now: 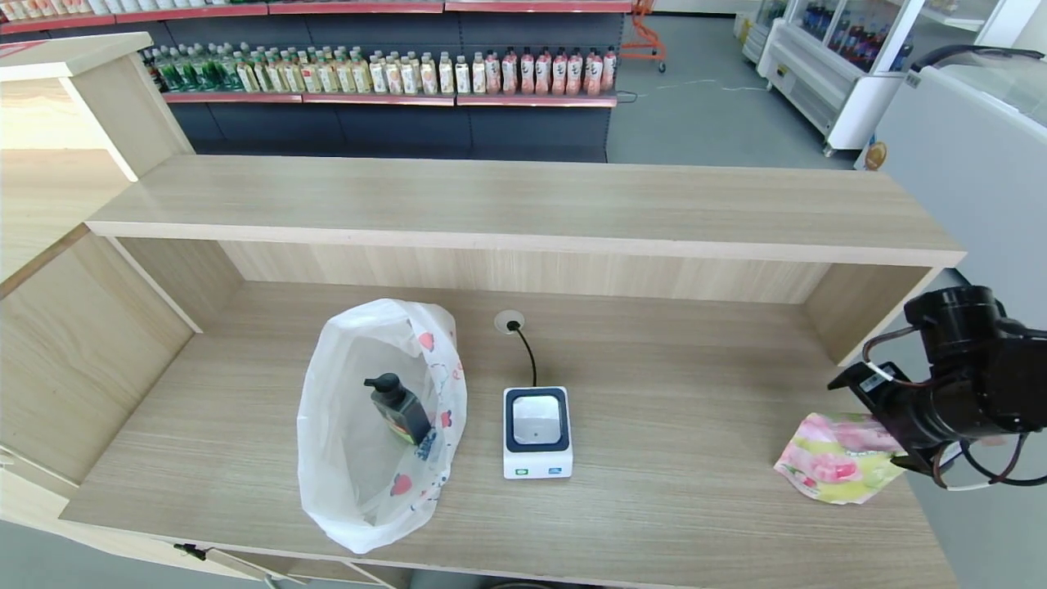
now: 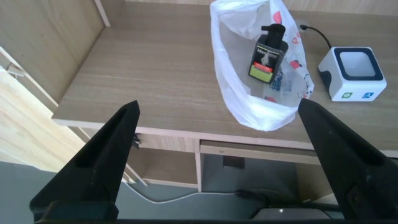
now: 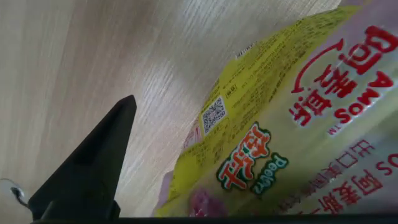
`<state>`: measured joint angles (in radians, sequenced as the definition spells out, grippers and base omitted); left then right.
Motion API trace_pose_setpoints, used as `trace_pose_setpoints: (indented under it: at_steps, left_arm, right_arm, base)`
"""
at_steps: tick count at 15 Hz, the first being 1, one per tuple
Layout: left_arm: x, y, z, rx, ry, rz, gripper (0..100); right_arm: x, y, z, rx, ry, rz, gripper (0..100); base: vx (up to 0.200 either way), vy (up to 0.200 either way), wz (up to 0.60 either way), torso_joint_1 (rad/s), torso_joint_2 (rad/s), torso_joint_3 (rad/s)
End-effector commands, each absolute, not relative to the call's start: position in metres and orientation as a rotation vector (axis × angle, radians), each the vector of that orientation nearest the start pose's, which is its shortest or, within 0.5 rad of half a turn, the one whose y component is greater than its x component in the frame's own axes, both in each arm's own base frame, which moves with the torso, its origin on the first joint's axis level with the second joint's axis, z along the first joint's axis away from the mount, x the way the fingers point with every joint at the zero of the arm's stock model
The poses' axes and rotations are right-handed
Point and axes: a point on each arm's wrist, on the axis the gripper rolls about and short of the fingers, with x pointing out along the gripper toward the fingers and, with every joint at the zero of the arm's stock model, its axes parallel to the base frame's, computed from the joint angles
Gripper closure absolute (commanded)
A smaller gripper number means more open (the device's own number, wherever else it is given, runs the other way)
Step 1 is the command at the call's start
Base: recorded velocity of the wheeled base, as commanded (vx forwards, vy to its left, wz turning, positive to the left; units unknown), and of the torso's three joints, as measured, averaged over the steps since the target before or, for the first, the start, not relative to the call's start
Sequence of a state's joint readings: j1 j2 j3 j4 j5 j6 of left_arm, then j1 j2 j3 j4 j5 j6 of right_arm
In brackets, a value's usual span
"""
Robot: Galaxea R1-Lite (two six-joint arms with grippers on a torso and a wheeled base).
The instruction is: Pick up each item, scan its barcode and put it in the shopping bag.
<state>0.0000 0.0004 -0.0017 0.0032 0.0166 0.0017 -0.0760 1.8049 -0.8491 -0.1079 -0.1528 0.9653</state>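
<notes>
The pink-and-yellow soft printed pouch [image 1: 834, 468] lay at the pale wooden counter's [image 1: 654, 507] right edge under the right gripper [image 1: 906, 438], not yet gripped; the left gripper [image 2: 217, 109] hung wide open; a firm pinch should leave the barcode free for the white box scanner [image 1: 536, 432].

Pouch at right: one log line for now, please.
pump bottle in shopping bag | pouch on counter, right gripper at it, not yet grasped | scanner beside bag | left gripper open
</notes>
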Motion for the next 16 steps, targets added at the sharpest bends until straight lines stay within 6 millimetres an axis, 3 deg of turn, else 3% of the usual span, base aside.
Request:
trace_pose_setpoints:
  at_steps: [1, 3, 4, 7, 12, 15, 16]
  left_arm:
    - [-0.023, 0.000, 0.076, 0.002, 0.002, 0.017, 0]
    - [-0.023, 0.000, 0.076, 0.002, 0.002, 0.017, 0]
    - [-0.023, 0.000, 0.076, 0.002, 0.002, 0.017, 0]
    - [-0.023, 0.000, 0.076, 0.002, 0.002, 0.017, 0]
    - [-0.023, 0.000, 0.076, 0.002, 0.002, 0.017, 0]
    - [-0.023, 0.000, 0.076, 0.002, 0.002, 0.017, 0]
    - [-0.023, 0.000, 0.076, 0.002, 0.002, 0.017, 0]
  right_arm:
    - [0.311, -0.015, 0.087, 0.812, 0.745, -0.625, 0]
    - [0.316, -0.009, 0.078, 0.763, 0.747, -0.623, 0]
    - [0.317, -0.007, 0.073, 0.747, 0.759, -0.621, 100]
    - [0.321, -0.002, 0.070, 0.698, 0.777, -0.598, 100]
    - [0.311, -0.004, 0.076, 0.451, 0.778, -0.585, 100]
    - [0.311, -0.002, 0.099, 0.423, 0.677, -0.493, 100]
    - [0.307, 0.001, 0.113, 0.389, 0.643, -0.376, 100]
  base:
    - [0.000, 0.000, 0.00, 0.000, 0.00, 0.000]
    - [0.000, 0.000, 0.00, 0.000, 0.00, 0.000]
    - [0.000, 0.000, 0.00, 0.000, 0.00, 0.000]
    - [0.000, 0.000, 0.00, 0.000, 0.00, 0.000]
    - [0.000, 0.000, 0.00, 0.000, 0.00, 0.000]
    - [0.000, 0.000, 0.00, 0.000, 0.00, 0.000]
    - [0.000, 0.000, 0.00, 0.000, 0.00, 0.000]
